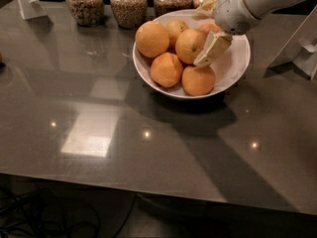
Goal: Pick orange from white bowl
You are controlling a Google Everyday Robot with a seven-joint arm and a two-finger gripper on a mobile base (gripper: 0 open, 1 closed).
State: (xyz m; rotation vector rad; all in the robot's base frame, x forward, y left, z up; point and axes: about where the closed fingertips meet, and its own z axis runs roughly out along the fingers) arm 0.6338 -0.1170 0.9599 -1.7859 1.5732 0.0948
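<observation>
diagonally from the upper right corner, the pale arm (257, 1) reaches down and leftward over the far right rim of the white bowl (233, 68), its thick rounded wrist section above the bowl's back edge. the gripper (200, 36) at its end points down into the fruit, tilted toward the left. its two cream fingers (213, 47) are spread apart, not clenched: the nearer one slants down across the right side of the orange (187, 43) and looks to be touching its skin, while the farther one shows up by the bowl's back rim, above that fruit. whether the far finger touches anything cannot be told from this view.

the orange sits in the middle of the bowl, resting among five others. the biggest orange (152, 38) lies to its left against the rim, a paler one (176, 28) behind it, two more (166, 69) in front toward the camera, and one partly hidden orange (210, 28) under the wrist.

the bowl stands on a dark, glossy table (124, 148) that reflects spots of light. a row of glass jars (128, 4) filled with grains lines the far edge just behind the bowl.
</observation>
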